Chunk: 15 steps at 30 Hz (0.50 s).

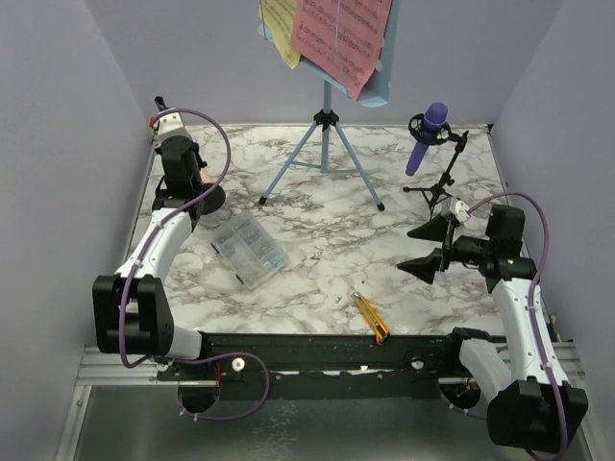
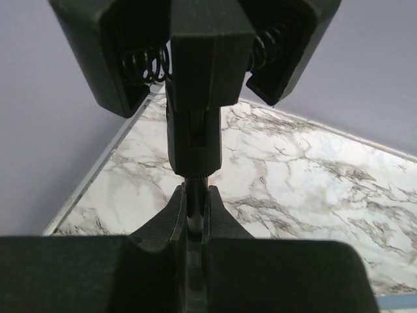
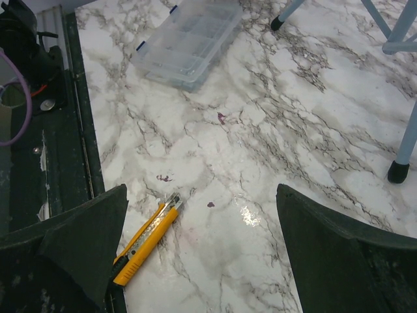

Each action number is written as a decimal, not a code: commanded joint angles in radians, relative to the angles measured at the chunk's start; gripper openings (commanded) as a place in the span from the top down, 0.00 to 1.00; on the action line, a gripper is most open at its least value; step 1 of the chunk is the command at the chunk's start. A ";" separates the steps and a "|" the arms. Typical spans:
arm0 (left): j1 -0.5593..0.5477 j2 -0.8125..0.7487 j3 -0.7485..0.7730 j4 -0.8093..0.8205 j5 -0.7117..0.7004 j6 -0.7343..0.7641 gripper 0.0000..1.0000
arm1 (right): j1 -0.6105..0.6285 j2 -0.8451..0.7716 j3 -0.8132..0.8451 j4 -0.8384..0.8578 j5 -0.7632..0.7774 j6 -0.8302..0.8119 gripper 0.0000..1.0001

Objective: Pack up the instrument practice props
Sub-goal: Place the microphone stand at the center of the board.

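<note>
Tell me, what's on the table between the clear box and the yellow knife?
Nothing big. In the right wrist view, only bare marble table with a few tiny purple specks lies between the box and the knife.

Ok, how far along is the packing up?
Nothing looks packed yet. In hand: the left gripper is shut on the stem of a mic mount at the table's far left. Left to do: the purple mic sits in the other mount, and the rack stands on its tripod holding the pink page and yellow page. The right gripper is open and empty.
</note>
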 commanded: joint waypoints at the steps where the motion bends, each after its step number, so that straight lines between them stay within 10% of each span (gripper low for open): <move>1: 0.032 0.041 0.001 0.186 -0.025 0.054 1.00 | -0.003 -0.012 -0.007 -0.015 -0.006 -0.024 0.00; 15: 0.121 0.234 0.033 0.338 -0.040 0.140 1.00 | -0.003 -0.010 -0.007 -0.018 -0.007 -0.028 0.00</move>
